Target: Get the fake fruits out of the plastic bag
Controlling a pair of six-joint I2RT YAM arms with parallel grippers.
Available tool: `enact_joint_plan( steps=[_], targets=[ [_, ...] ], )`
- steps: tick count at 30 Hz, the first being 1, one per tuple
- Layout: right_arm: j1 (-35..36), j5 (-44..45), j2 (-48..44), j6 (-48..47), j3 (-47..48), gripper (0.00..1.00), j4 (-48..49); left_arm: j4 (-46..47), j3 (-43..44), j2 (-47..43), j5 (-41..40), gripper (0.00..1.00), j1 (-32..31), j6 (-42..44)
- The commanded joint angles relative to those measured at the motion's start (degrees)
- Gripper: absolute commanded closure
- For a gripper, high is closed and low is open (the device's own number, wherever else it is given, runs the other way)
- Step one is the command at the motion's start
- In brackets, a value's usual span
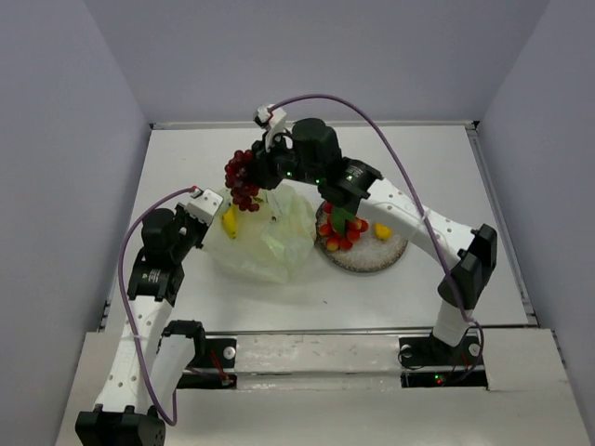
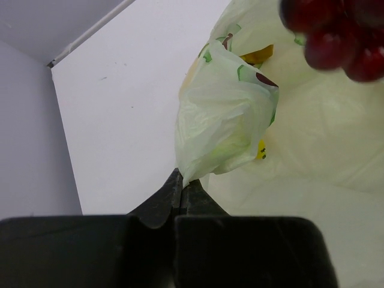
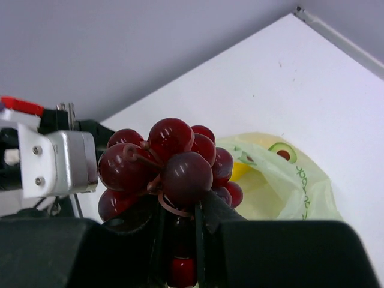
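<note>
Your left end effector (image 2: 182,191), jaws closed, anchors the plastic bag (image 2: 223,120). Your right end effector (image 3: 179,222) clamps the grape bunch (image 3: 171,165) above it

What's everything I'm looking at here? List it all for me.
dark red plastic grape bunch: one, dark red, held in the air over the bag
thin translucent plastic bag: one, pale yellow-green, on the table left of the plate
yellow plastic fruit: one visible, yellow, inside the bag
round speckled grey plate: one, grey, right of the bag
red plastic fruits with green leaves: several, count unclear, on the plate
small yellow fruit: one, yellow, on the plate
white table: one, white
left end effector: black, shut on the bag's edge
right end effector: black, shut on the grapes
</note>
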Motion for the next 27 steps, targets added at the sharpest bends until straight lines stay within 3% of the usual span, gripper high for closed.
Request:
enact_joint_plan(
  steps=[1,6,13,19,27],
  targets=[
    [-5.5,2.9,-7.2,7.1,6.3,0.99,4.4,1.5,0.8,-1.3,0.2,1.00,0.2,0.7],
    [-13.6,16.9,-16.2,8.2,-3.5,0.99,-1.5,1.7,0.9,-1.1,0.8,1.00,0.2,0.6],
    [-17.3,30.6,-27.4,13.1,-16.8,0.99,-16.4,2.1,0.7,-0.7,1.5,1.00,0.1,1.2],
    [-18.9,32.4,-33.6,20.7,-25.4,0.99,-24.5,2.2,0.2,-0.6,2.4,1.00,0.1,1.2],
    [-18.9,31.7,-39.6,30.0,-38.6,0.99,-26.8,2.6,0.1,-0.6,2.6,1.00,0.0,1.5]
  ],
)
